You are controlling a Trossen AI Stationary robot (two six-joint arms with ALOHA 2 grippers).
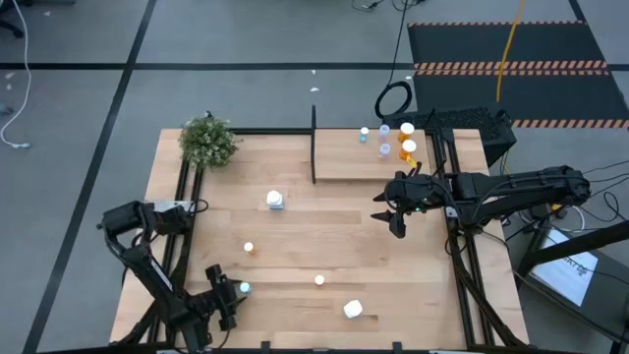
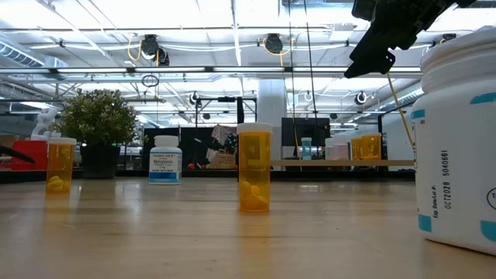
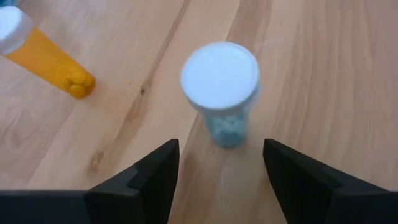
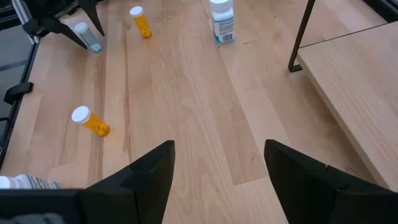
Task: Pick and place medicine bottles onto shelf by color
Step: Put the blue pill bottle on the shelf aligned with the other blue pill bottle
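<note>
A small pale-blue bottle [image 3: 221,93] with a white cap stands upright on its base near the table's near-left corner [image 1: 244,288]. My left gripper [image 3: 221,149] is open just short of it, one finger toward each side, touching nothing [image 1: 232,298]. My right gripper [image 4: 219,149] is open and empty, raised above the table in front of the shelf [image 1: 395,214] [image 2: 370,48]. The shelf [image 1: 359,162], a raised light wooden board with a black post, carries two orange, one pale-blue and two pale pink-lavender bottles [image 1: 407,129].
On the table stand two orange bottles [image 1: 249,248] [image 1: 319,280], a white bottle [image 1: 275,201] mid-table and another white one [image 1: 353,310] near the near edge. A green plant [image 1: 208,141] sits at the far-left corner. The shelf's left half [image 1: 339,155] is bare.
</note>
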